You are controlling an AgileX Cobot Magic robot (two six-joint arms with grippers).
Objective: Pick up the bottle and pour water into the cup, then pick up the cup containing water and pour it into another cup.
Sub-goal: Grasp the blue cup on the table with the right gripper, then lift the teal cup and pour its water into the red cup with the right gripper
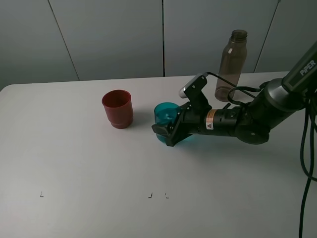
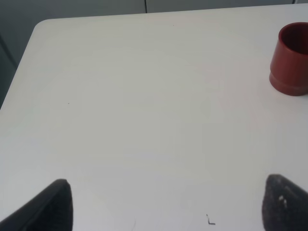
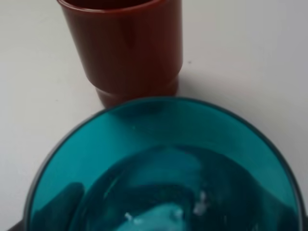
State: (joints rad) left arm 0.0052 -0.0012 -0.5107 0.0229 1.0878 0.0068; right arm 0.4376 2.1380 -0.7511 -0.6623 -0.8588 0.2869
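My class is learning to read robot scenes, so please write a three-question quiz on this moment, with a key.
1. True or false: the bottle stands upright and has no cap.
2. What sits between the fingers of the right hand? A) the teal cup B) the bottle C) nothing
3. In the high view, what stands apart from the teal cup, on its left?
Key: 1 true; 2 A; 3 the red cup.
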